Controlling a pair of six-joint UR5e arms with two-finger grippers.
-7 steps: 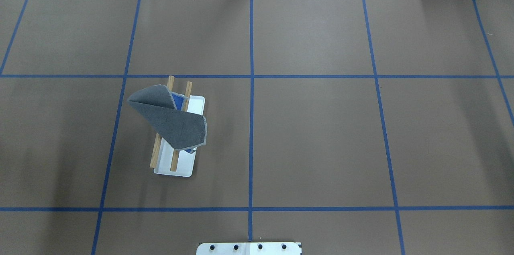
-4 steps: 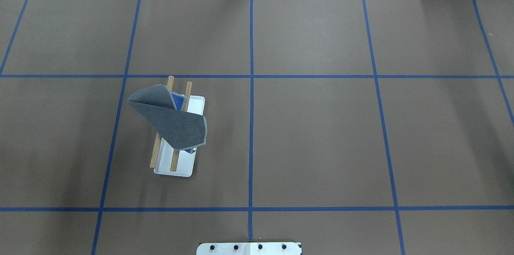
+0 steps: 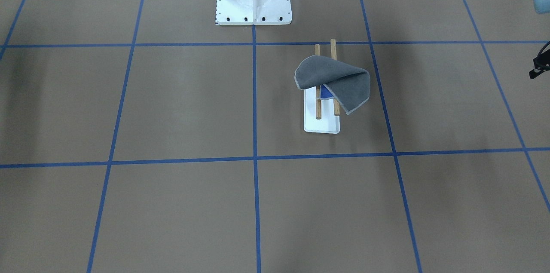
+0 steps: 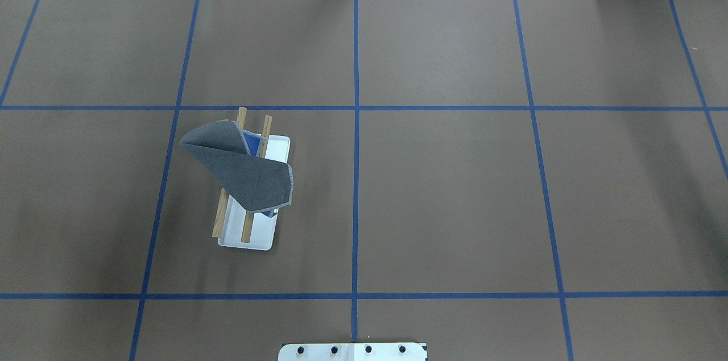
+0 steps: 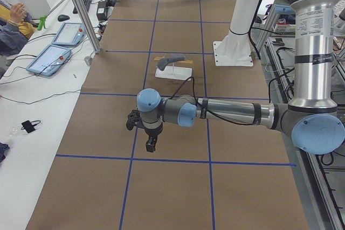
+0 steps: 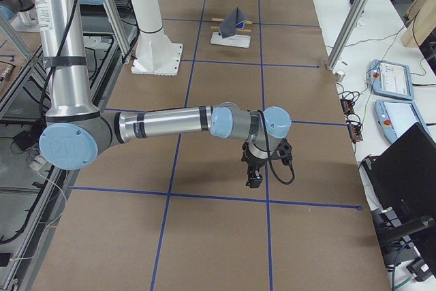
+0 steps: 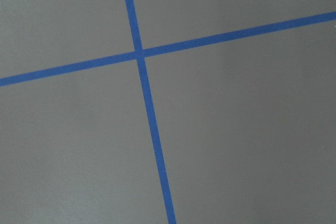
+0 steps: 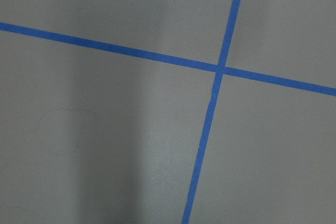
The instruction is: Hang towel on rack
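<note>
We see the small square dark grey towel (image 4: 244, 170), a bit of bright blue showing, draped over the two light-brown wooden rods of the white-based rack (image 4: 247, 228) on the brown counter (image 4: 455, 190). Our left tool (image 5: 150, 145) and right tool (image 6: 253, 181) hang well apart from it; how open they are, we cannot tell.

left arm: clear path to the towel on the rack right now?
Probably yes. The towel drapes over the rack on the robot's left half of the table, with its top exposed. The left gripper hangs over bare table toward that end, with nothing standing between them.
</note>
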